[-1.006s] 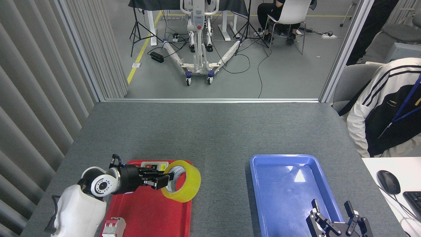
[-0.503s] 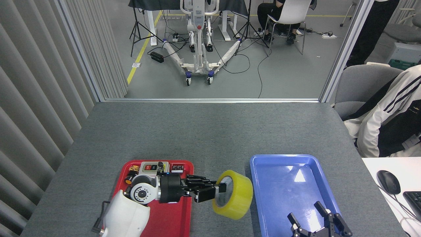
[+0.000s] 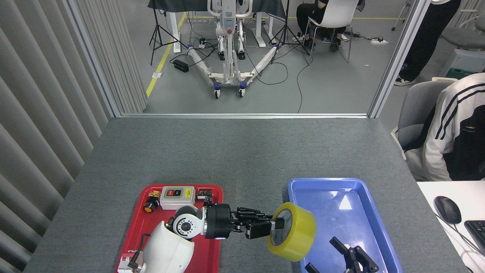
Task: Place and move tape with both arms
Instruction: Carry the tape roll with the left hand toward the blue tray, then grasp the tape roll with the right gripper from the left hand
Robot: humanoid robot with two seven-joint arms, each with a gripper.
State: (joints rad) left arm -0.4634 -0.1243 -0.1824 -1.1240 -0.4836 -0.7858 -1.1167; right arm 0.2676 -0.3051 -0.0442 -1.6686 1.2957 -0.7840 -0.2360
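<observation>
Nearest the camera, the right tool (image 3: 350, 258) sits high over the blue tray (image 3: 371, 204), its fingers spread and holding nothing; over the last second it has slid leftward along the tray's near end, toward the incoming roll. Just beside it, the tape (image 3: 291, 237) hangs in the air over the tray's left rim, pinched at its core wall by the left tool (image 3: 271, 226), which is clenched on it. A second ago the roll was over the red tray (image 3: 134, 227); it has since crossed the bare strip of grey surface (image 3: 242, 151) between the trays. The transfer looks well underway, and a hand-over or a set-down in the blue tray seems likely next. Farther back, a seated person (image 3: 454, 132) has shifted to the right.
</observation>
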